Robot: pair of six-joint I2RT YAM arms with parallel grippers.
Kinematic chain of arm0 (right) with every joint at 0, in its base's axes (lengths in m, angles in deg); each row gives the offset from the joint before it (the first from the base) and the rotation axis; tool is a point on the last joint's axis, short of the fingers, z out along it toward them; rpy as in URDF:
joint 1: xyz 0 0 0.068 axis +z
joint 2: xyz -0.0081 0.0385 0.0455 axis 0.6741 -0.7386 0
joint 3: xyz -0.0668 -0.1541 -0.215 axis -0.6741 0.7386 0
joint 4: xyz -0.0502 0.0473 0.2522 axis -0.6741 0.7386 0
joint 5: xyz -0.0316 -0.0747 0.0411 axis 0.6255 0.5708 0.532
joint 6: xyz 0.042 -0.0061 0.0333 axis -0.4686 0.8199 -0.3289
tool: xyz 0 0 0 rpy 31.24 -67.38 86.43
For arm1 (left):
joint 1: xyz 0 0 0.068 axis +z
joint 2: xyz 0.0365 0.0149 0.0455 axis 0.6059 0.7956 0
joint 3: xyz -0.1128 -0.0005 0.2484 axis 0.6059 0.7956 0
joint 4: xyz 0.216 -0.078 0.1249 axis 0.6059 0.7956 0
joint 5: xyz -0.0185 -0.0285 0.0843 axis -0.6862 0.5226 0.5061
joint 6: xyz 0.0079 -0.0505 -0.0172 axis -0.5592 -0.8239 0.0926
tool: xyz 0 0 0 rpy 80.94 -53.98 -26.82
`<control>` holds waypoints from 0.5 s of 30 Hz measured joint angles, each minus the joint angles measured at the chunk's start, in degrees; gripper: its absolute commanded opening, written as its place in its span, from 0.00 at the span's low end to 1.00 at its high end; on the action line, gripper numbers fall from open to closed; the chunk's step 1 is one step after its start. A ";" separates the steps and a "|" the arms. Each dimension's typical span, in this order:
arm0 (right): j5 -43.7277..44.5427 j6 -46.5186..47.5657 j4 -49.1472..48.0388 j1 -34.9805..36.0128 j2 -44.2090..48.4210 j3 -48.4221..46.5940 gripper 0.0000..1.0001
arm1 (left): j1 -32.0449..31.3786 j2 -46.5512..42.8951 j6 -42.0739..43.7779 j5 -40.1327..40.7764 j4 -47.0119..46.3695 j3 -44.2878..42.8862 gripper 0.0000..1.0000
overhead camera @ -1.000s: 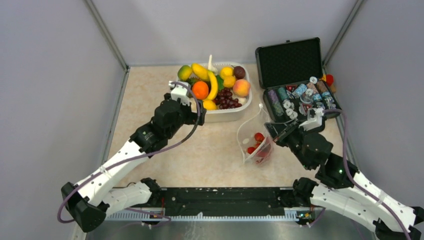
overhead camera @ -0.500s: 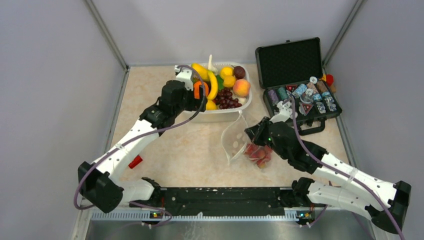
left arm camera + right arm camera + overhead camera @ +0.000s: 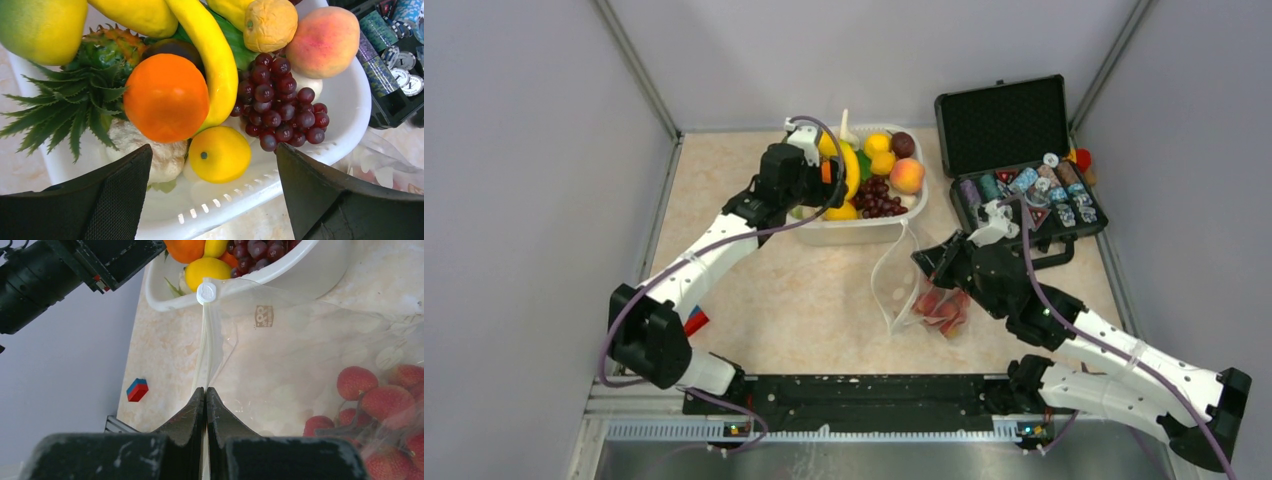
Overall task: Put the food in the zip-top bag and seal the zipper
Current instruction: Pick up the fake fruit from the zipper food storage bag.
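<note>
The food fills a white tub (image 3: 345, 145): an orange (image 3: 166, 97), a banana (image 3: 212, 65), dark grapes (image 3: 280, 107), a peach (image 3: 322, 35) and a yellow lemon (image 3: 220, 154). My left gripper (image 3: 212, 150) hovers open over the tub's near rim, its jaws wide on either side of the lemon and touching nothing. The zip-top bag (image 3: 902, 285) lies in front of the tub with red lychees (image 3: 387, 400) inside. My right gripper (image 3: 205, 389) is shut on the zipper (image 3: 204, 350), the whitish strip that runs up to a round white tab (image 3: 206, 292).
An open black case (image 3: 1024, 200) of chips stands at the back right, close to the bag. A red-and-blue block (image 3: 137, 389) lies on the table at the left. A pineapple (image 3: 100, 75) and a green-yellow mango (image 3: 40, 27) crowd the tub's left side.
My left arm has reached further over the tub. My right gripper has carried the bag's edge left, away from the case, and the lychees have settled lower in the bag.
</note>
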 measured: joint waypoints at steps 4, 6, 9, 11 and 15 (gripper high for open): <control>0.02 -0.07 -0.37 0.00 0.59 0.33 0.00 | -0.02 2.36 -0.61 -0.07 -0.28 -1.11 0.96; -0.02 -0.13 -0.55 0.00 0.76 0.81 0.00 | 0.00 4.00 -0.76 1.31 -0.46 -2.21 0.96; -0.04 -0.15 -0.59 0.00 0.79 0.90 0.00 | 0.00 5.68 -0.92 4.11 -0.90 -2.86 0.95; -0.02 -0.15 -0.66 0.00 0.79 0.90 0.00 | 0.00 6.49 -0.94 5.70 -1.27 -2.89 0.94; -0.02 -0.22 -0.87 0.00 0.76 0.90 0.00 | 0.00 9.49 -1.20 7.50 -1.68 -3.76 0.94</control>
